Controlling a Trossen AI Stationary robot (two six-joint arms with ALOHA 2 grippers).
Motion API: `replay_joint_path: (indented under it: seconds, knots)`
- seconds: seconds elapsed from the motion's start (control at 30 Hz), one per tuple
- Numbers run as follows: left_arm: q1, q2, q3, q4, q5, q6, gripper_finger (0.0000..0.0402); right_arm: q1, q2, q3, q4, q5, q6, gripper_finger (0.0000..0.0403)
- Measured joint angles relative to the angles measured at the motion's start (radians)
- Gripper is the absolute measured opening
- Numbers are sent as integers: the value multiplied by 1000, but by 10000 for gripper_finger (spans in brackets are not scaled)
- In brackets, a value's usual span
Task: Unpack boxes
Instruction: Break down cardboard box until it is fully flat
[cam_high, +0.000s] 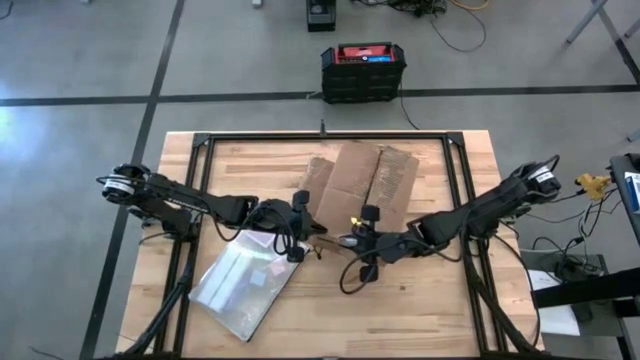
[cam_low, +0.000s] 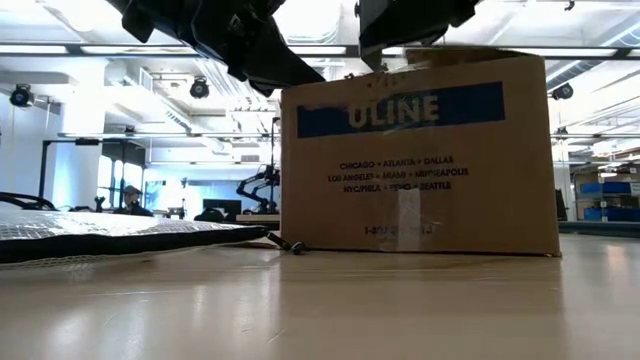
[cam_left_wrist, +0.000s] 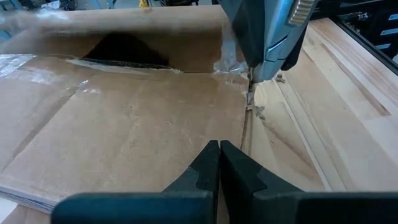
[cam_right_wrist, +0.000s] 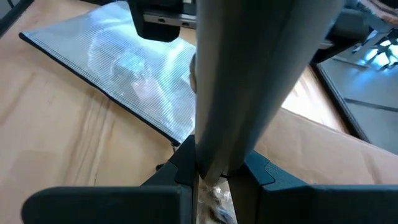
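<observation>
The brown cardboard box (cam_high: 360, 185) stands mid-table on its base, its blue ULINE label (cam_low: 400, 110) facing the near edge and its taped top flaps (cam_left_wrist: 124, 124) partly apart, with a dark gap (cam_left_wrist: 124, 46) between them. My right gripper (cam_right_wrist: 214, 177) is shut on a grey cutter tool (cam_right_wrist: 249, 81), whose tip (cam_left_wrist: 250, 94) meets the flap's taped edge at the near end of the middle seam. My left gripper (cam_left_wrist: 219, 152) is shut and hovers low over the same flap, close beside the tool. A clear plastic bag (cam_high: 245, 285) lies flat at the near left. My right gripper pinches the grey tool's body (cam_right_wrist: 211, 158) between its two fingers, with the tool running out ahead along the fingers. It slants down from the table's right toward the box. The tool's tip (cam_left_wrist: 250, 94) sits at the torn tape on the flap's edge. My left gripper: I cannot tell whether its shut fingertips touch the flap (cam_left_wrist: 186, 134).
The black table frame (cam_high: 330, 137) runs around the box. A black-and-red case (cam_high: 362, 70) stands on the floor beyond the far edge. Bare wood (cam_high: 400, 310) lies near the front edge, right of the bag.
</observation>
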Motion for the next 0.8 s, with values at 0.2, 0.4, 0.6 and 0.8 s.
replay_joint_path:
  seconds: [0.2,0.4,0.6,0.8]
  knots:
    - [0,0,-1,-7,3,0,0,-1,-1,3,5,11,-13,38]
    - [0,0,-1,-7,3,0,0,-3,15,3,26,9,-13,38]
    - [0,0,-1,-7,3,0,0,-2,16,3,23,5,-9,38]
    - [0,0,-1,-10,2,0,0,-2,14,3,-13,2,24,38]
